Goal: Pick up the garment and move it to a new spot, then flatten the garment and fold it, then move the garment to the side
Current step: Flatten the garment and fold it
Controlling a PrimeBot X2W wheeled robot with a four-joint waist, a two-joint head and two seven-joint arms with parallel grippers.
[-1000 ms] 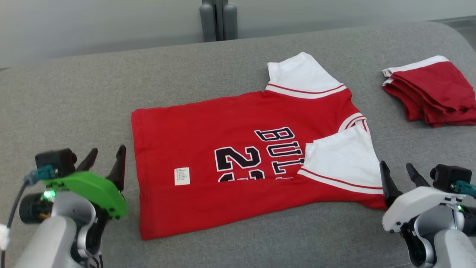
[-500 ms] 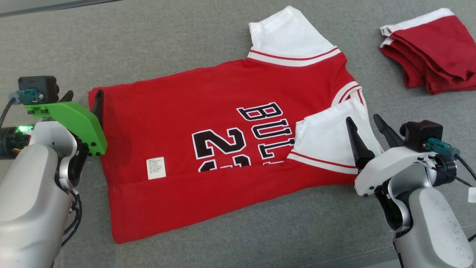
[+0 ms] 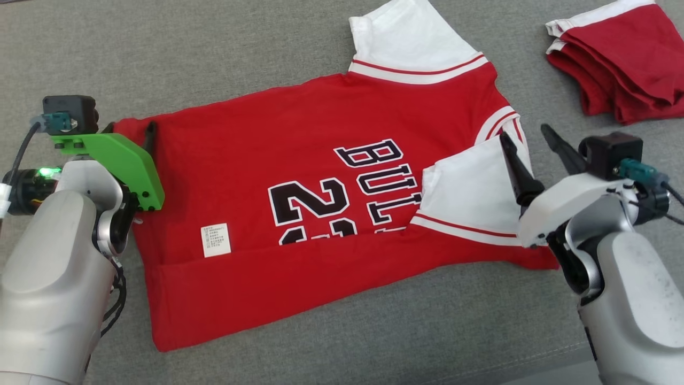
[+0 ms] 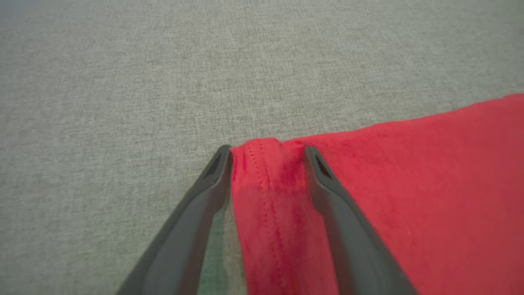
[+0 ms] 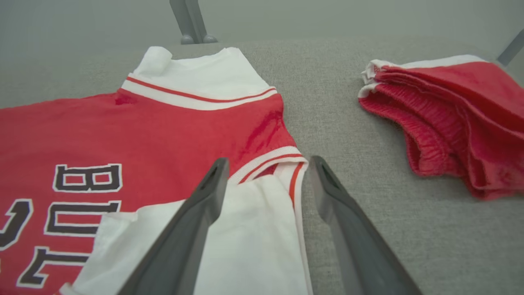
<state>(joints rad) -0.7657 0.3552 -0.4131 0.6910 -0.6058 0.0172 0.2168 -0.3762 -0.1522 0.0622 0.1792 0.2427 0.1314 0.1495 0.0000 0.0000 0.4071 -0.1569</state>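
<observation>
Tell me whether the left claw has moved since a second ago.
Yes. Against the red jersey, the left claw went from beside its near left edge forward to the far left corner, which it now straddles.

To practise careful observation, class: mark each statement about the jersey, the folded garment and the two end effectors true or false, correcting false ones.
1. The left end effector straddles a corner of the red jersey. True.
2. The right end effector is shut on a sleeve. False: its jaws stand open.
3. The folded garment lies on the jersey. False: it lies apart on the grey surface.
4. The jersey's near edge is folded over the number's lower part. True.
</observation>
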